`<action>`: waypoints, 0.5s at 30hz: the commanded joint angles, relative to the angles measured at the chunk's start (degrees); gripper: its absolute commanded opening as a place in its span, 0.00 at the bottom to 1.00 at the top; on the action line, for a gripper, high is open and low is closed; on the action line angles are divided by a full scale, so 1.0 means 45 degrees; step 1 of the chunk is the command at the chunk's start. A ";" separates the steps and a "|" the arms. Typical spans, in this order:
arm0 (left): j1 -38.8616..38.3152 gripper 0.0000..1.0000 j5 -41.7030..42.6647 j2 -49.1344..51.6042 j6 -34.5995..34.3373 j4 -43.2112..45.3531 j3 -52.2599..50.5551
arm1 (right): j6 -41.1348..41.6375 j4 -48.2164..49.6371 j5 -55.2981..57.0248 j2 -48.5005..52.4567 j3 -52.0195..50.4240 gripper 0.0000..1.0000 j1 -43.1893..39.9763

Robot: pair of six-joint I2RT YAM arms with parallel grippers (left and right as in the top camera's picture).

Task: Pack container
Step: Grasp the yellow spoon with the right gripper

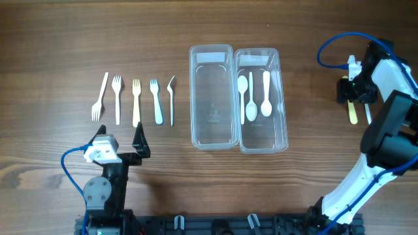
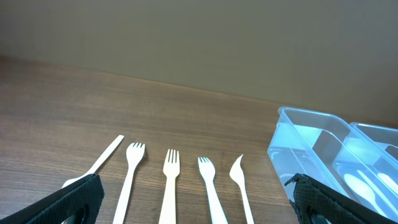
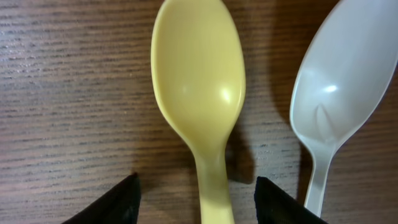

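Two clear containers stand side by side mid-table: the left one (image 1: pixel 211 52) holds nothing, the right one (image 1: pixel 282 98) holds three white spoons (image 1: pixel 253 98). At the far right my right gripper (image 1: pixel 353 91) is low over a yellow spoon (image 1: pixel 353 114). In the right wrist view its open jaws (image 3: pixel 196 186) straddle the yellow spoon's (image 3: pixel 198 74) handle, with wood showing on both sides. A white spoon (image 3: pixel 345 68) lies just right of it. My left gripper (image 1: pixel 121 138) stands wide open near the front left, holding nothing.
A row of several plastic utensils (image 1: pixel 136 101) lies left of the containers: forks (image 2: pixel 170 180) and a knife-like piece (image 2: pixel 239 180), just beyond the left gripper (image 2: pixel 199 205). The right arm's blue cable (image 1: pixel 330 49) loops at the far right.
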 commanded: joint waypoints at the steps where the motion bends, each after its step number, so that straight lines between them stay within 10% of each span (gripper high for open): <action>1: -0.0058 1.00 0.0151 -0.0092 0.0296 0.0010 -0.0097 | -0.0194 0.0408 -0.0282 0.0359 -0.0019 0.45 0.0039; 10: -0.0058 1.00 0.0151 -0.0092 0.0291 0.0010 -0.0097 | -0.0160 0.0418 -0.0398 0.0359 -0.0019 0.04 0.0039; 15: -0.0058 1.00 0.0151 -0.0092 0.0291 0.0010 -0.0097 | -0.0151 0.0209 -0.0457 0.0345 -0.0010 0.04 0.0039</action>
